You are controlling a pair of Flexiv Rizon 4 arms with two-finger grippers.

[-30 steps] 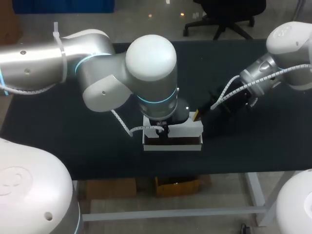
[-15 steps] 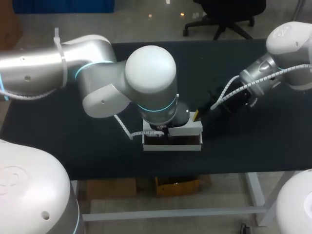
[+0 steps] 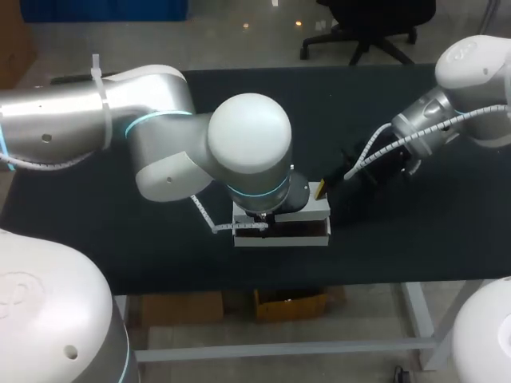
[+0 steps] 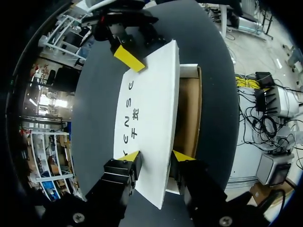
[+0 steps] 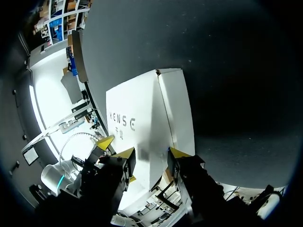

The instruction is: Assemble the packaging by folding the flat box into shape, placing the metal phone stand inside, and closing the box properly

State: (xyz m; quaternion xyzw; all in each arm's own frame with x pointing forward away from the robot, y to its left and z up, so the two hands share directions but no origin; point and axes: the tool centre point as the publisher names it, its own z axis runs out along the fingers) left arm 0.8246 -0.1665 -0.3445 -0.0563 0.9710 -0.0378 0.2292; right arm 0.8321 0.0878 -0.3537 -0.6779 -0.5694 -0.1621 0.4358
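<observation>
The white box (image 3: 318,211) lies at the middle front of the table, mostly hidden under my left arm's wrist in the head view. In the left wrist view its printed lid (image 4: 149,104) stands tilted over the brown inside (image 4: 187,113). My left gripper (image 4: 155,157) is part open around the lid's near end, one finger on its outer face and one under it. My right gripper (image 5: 151,152) is part open around the lid (image 5: 132,118) at the far end, and one of its fingertips (image 4: 128,57) rests on the lid's corner. No phone stand shows.
The black table (image 3: 415,231) surrounds the box on all sides. My right arm's wrist and white cable (image 3: 383,148) hang over the table's right half. My left arm's large joint (image 3: 247,144) sits above the box.
My left gripper's fingers have closed in on the lid, and the left arm has shifted a little toward the table's front. The lid now covers less of the brown inside. The right arm has kept still.
</observation>
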